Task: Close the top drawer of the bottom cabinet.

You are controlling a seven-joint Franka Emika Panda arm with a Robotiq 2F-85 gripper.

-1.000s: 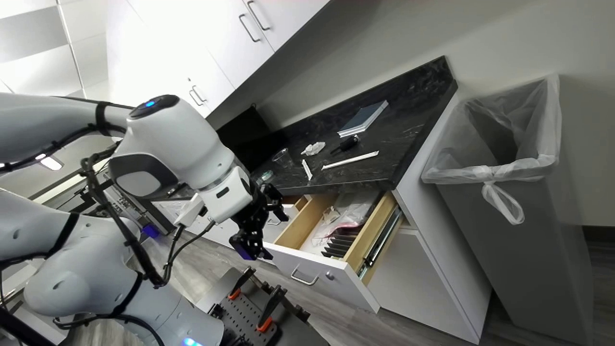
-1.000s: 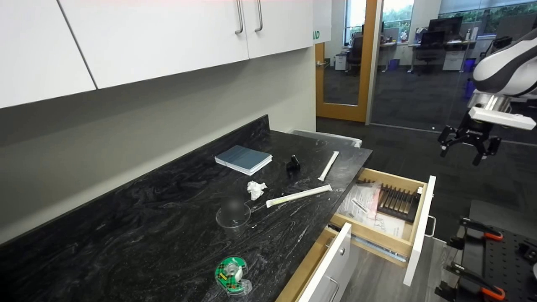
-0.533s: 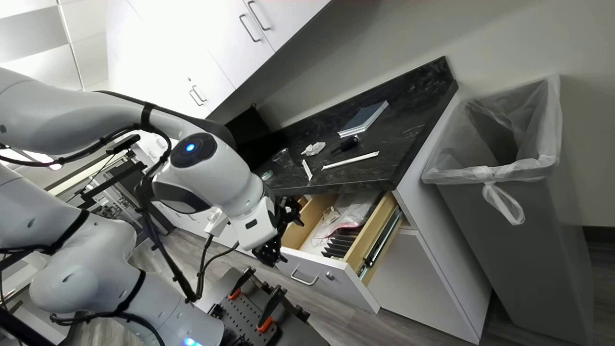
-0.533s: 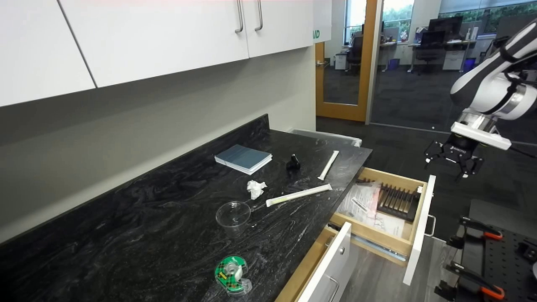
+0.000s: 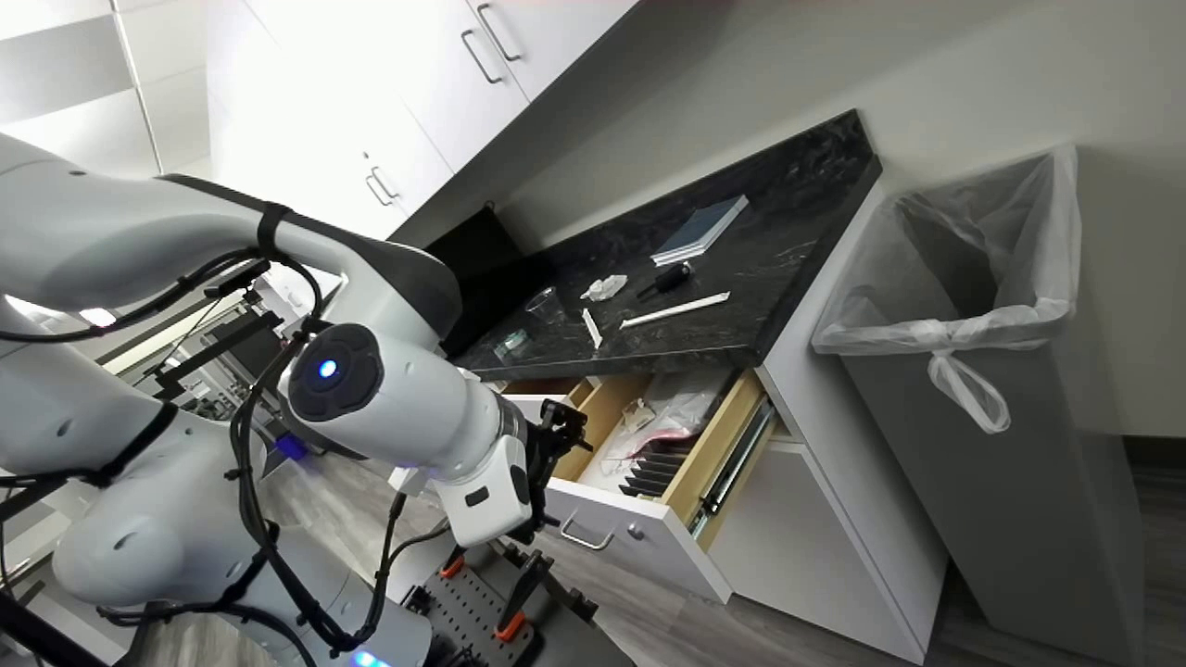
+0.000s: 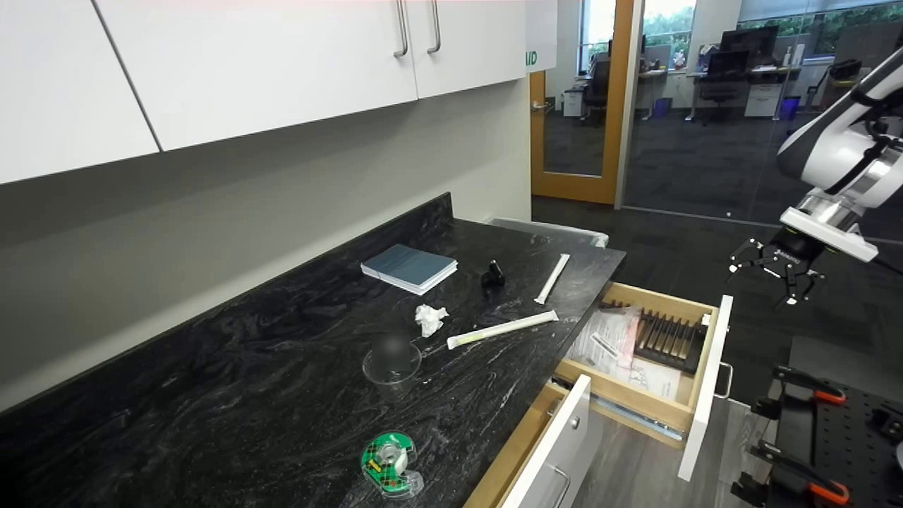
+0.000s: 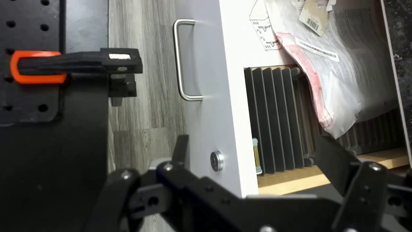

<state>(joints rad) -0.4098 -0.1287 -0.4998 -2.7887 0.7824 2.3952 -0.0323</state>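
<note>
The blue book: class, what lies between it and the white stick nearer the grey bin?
A small black object lies between the blue book and that white stick, in both exterior views.

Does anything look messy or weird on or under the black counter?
Two drawers stick out: the top drawer with a plastic bag inside, and another drawer next to it. That looks unfinished. On the black counter, a crumpled white wad seems odd among neater things, maybe rubbish.

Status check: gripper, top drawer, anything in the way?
Gripper open, holding nothing. Top drawer pulled out, not yet closed. Plastic bag lies inside; no visible obstruction to closing.
</note>
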